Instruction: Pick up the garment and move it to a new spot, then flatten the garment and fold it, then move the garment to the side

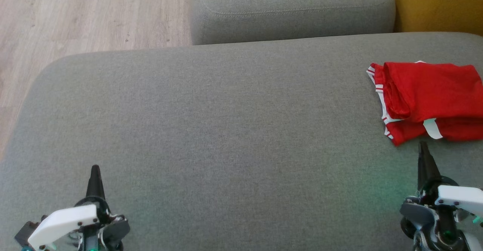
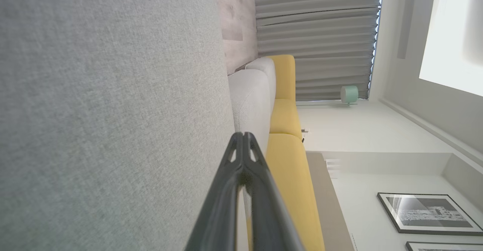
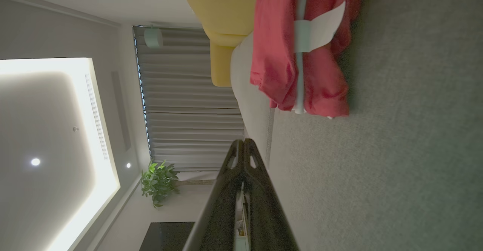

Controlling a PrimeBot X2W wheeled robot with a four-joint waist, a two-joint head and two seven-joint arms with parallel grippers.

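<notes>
1. At the far upper left of the head view: pale wooden floor (image 1: pixel 75 13), next to the rounded edge of the grey sofa seat (image 1: pixel 226 130).
2. At the lower left: left fingers (image 1: pixel 95 170), dark, pressed together into one point, grasping nothing, directed up the view over the seat.
3. In the left wrist view: left fingers (image 2: pixel 243 137) clenched tip to tip, with the sofa seat (image 2: pixel 105 111) on the left side, a yellow cushion (image 2: pixel 286 111) and a pleated curtain (image 2: pixel 317 36) farther off, and a framed picture (image 2: pixel 426 213) at the lower right.
4. At the upper middle of the head view: a second grey cushion (image 1: pixel 290 9), against the far edge of the seat.
5. On the right part of the seat: red garment (image 1: pixel 430 100) with white trim, folded into a thick bundle, cut off by the right edge of the view, with a white label (image 1: pixel 432 128) at its near edge.
6. Just below the garment: right fingers (image 1: pixel 422 147), also clenched and empty, tip near the garment's edge.
7. In the right wrist view: right fingers (image 3: pixel 243 143) closed tip to tip, garment (image 3: pixel 298 54) ahead and apart from them, label (image 3: pixel 320 28) on it, and a green plant (image 3: pixel 158 183) beside the curtain (image 3: pixel 188 103).
8. In the upper right corner of the head view: yellow cushion (image 1: pixel 437 5).
</notes>
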